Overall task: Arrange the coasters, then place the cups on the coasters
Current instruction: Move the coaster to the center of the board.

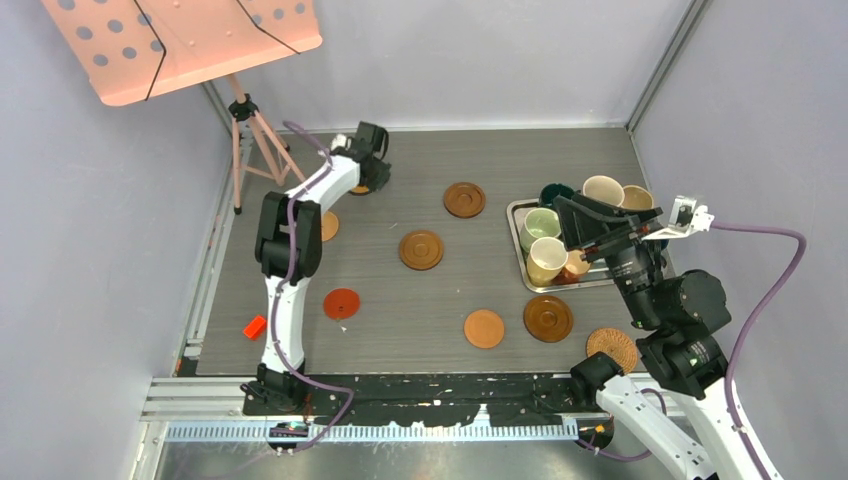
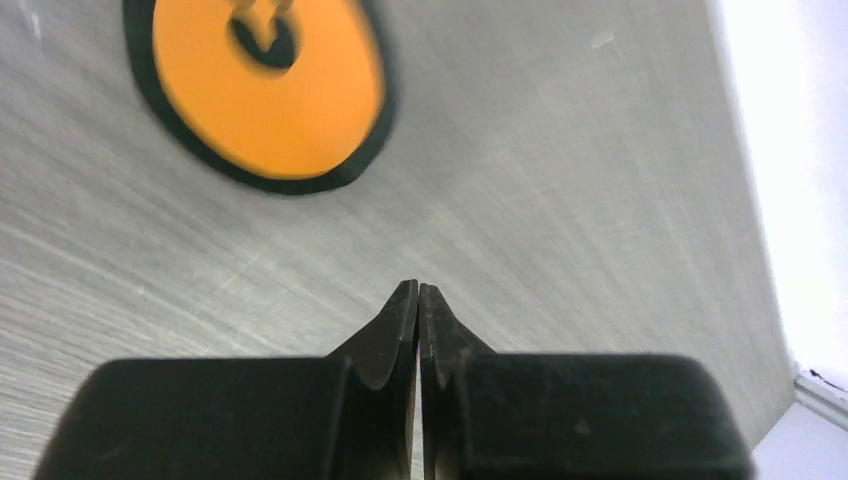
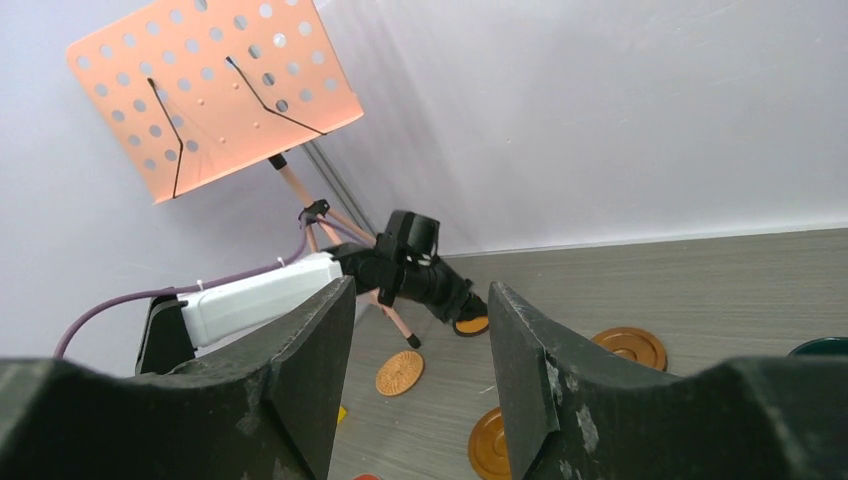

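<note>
Orange black-rimmed coaster [image 2: 265, 85] lies flat beyond the left hand [image 2: 418, 292], pressed together; right hand [image 3: 420, 300] stands apart.

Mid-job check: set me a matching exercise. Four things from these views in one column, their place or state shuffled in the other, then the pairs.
Things:
1. left gripper
2. right gripper
3. red coaster
4. wicker coaster

Place or state:
A. open, holding nothing
B. near right corner of the table
C. shut, holding nothing
D. left half of the table, lying flat

Pairs: 1-C, 2-A, 3-D, 4-B
</note>
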You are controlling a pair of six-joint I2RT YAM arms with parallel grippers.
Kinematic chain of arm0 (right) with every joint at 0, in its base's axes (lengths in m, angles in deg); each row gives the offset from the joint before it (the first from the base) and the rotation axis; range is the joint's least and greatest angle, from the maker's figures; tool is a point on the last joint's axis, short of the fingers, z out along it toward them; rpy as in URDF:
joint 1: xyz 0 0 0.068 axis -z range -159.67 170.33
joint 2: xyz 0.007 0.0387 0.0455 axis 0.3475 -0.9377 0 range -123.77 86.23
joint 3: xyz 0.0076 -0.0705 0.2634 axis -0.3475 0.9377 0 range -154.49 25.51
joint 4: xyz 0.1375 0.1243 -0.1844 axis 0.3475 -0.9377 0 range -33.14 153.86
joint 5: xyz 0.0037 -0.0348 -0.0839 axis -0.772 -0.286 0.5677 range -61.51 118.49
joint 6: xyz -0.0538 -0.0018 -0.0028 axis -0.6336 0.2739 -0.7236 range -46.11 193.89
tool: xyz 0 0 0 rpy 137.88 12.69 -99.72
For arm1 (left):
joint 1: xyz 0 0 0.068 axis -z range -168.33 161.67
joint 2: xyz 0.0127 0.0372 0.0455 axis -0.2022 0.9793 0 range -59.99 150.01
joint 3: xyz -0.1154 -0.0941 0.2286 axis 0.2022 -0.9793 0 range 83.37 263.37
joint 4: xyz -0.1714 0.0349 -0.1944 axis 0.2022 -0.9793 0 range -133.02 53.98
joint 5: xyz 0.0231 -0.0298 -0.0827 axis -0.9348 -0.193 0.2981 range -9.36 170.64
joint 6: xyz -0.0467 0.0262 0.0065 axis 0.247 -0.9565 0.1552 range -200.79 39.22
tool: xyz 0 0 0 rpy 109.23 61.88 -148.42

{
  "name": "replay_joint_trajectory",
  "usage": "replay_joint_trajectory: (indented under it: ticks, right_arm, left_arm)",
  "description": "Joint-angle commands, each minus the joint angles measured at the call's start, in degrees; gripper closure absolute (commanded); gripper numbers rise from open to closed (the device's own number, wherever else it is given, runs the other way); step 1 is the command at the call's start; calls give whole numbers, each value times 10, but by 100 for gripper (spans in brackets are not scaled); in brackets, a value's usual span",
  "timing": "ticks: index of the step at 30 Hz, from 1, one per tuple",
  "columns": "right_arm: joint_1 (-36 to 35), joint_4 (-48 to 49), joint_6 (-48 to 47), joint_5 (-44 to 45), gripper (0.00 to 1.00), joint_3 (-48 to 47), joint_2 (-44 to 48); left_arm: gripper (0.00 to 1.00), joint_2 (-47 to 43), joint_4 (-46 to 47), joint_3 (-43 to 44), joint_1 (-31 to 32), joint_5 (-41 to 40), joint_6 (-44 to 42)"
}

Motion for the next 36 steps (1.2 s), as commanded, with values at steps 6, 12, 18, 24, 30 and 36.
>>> replay_joint_trajectory:
  ticks: [6, 12, 18, 24, 30, 36]
  right_arm:
    - [0, 26, -8, 12, 42, 0, -7]
    - [0, 26, 29, -40, 42, -1, -76]
    - [-1, 54, 63, -60, 42, 18, -85]
    - [0, 63, 62, -40, 42, 3, -106]
    - [0, 43, 93, -54, 43, -23, -174]
    - [0, 43, 76, -97, 47, -122, -350]
  left_arm:
    - [93, -58, -70, 82, -18, -113, -214]
    - [89, -71, -80, 67, -65, -65, -251]
    - [86, -37, -74, 76, -82, -38, -233]
    - [86, 4, -67, 82, -83, 11, -189]
    - [87, -43, -6, 16, -71, 72, -207]
    - [86, -198, 29, -128, -62, 130, -263]
